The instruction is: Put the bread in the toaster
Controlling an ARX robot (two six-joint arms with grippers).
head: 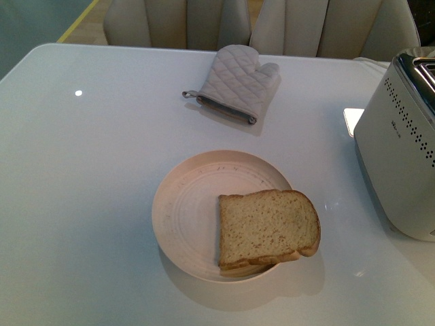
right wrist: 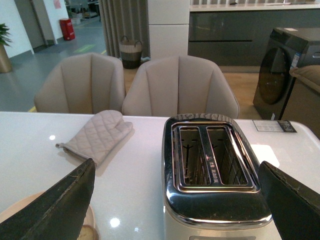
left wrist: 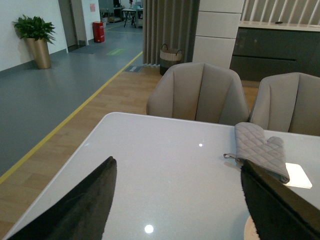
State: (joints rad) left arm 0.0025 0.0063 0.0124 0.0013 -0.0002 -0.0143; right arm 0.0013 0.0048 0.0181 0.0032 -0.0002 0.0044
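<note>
A glossy white bench fills the front view, with beige upholstered chairs standing along the top edge. Just below centre sits a round cream plate. The slice of light tan sandwich bread lies flat on the plate's right side, its rounded crust overhanging the rim, which probably gives an easy edge to pinch. At upper centre a quilted grey oven mitt lies flat, seemingly out of the way. At the right edge stands the boxy white toaster with a chrome top, well apart from the bread. The right wrist view shows its two slots facing up and empty, ready to take the slice. Neither arm appears in the front view. The left gripper is spread wide and holds nothing. The right gripper is likewise spread and empty, looking over the toaster. The bread has not yet been picked up.
</note>
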